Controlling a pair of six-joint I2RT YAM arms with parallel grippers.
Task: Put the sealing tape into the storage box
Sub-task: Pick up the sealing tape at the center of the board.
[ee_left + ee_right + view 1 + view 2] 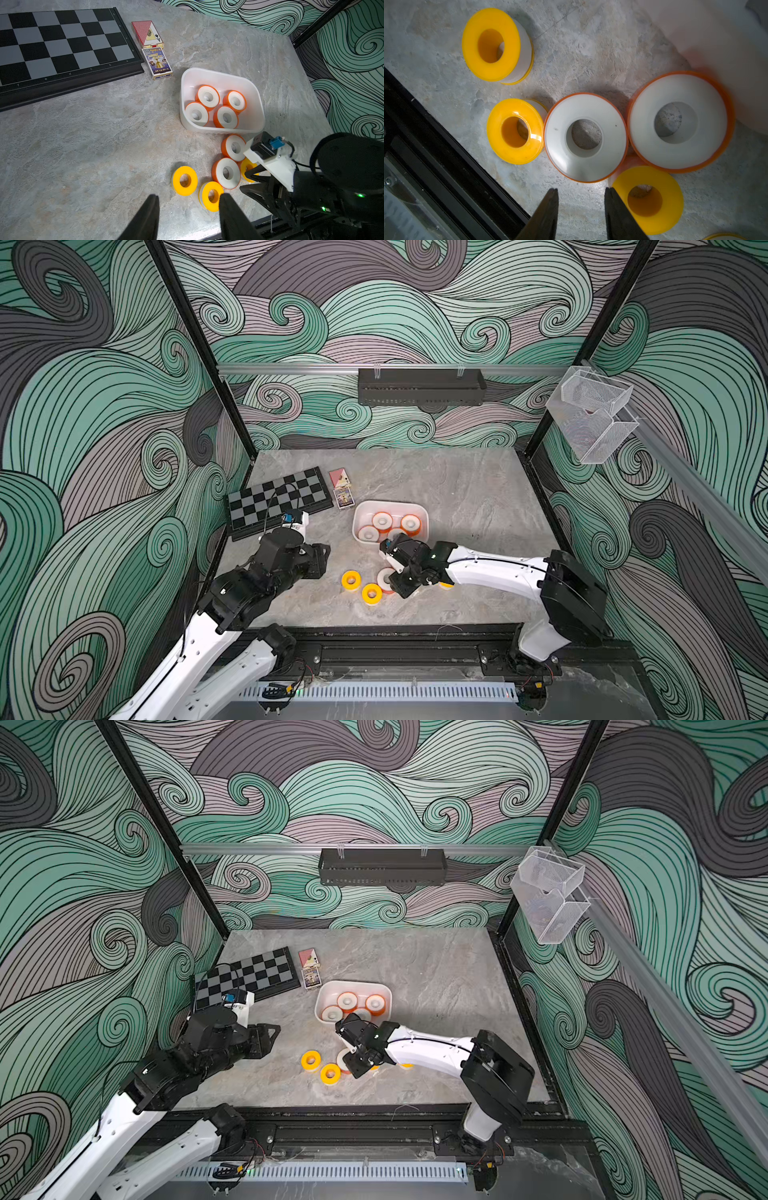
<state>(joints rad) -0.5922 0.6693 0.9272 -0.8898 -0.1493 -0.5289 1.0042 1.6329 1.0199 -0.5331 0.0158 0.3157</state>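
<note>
By my judgement the task is a little less than half done. Four rolls of sealing tape with white faces and orange sides lie inside the storage box. They sit close together, and part of the box floor is bare.

Six rolls are left on the worktop, in a loose group just beside the near wall of the box. Two of them are orange-sided rolls, and they touch each other. The other four are yellow rolls. One yellow roll touches an orange-sided roll and one stands a little apart. One lies close against the two orange-sided rolls, and the fourth shows only as a thin edge in the right wrist view.

Every roll is a flat ring lying on its face, and the surface under it is visible through the centre hole. The yellow rolls are smaller, with white tape wound between two yellow flanges.

The right gripper hangs low over the group. Its jaws are partly open with nothing between them, and one finger is just beside a yellow roll. The left gripper is at the side of the loose rolls, with its jaws wider apart and also empty.
</note>
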